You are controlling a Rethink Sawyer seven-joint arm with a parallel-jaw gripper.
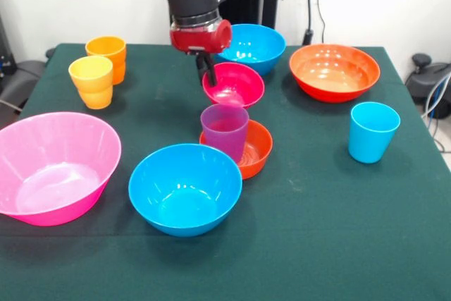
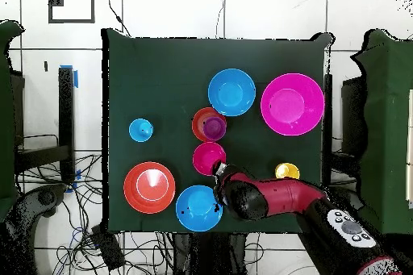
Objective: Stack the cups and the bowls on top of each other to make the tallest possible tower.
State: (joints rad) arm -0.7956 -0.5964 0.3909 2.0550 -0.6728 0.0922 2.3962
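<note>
From the front I saw my gripper (image 1: 209, 75) closed on the far left rim of the crimson bowl (image 1: 235, 84), tilted and raised at 12 o'clock of the purple cup (image 1: 225, 130), which stood inside the small orange bowl (image 1: 255, 151), the light blue cup (image 1: 372, 130) well apart at 3 o'clock.

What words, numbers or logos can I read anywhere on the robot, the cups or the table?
None can be read.
The cups and bowls are plain, for instance the light blue cup and the pink bowl.
The green tablecloth carries no print.
In the overhead view the arm shows a grey round panel with dark marks too small and blurred to read.
</note>
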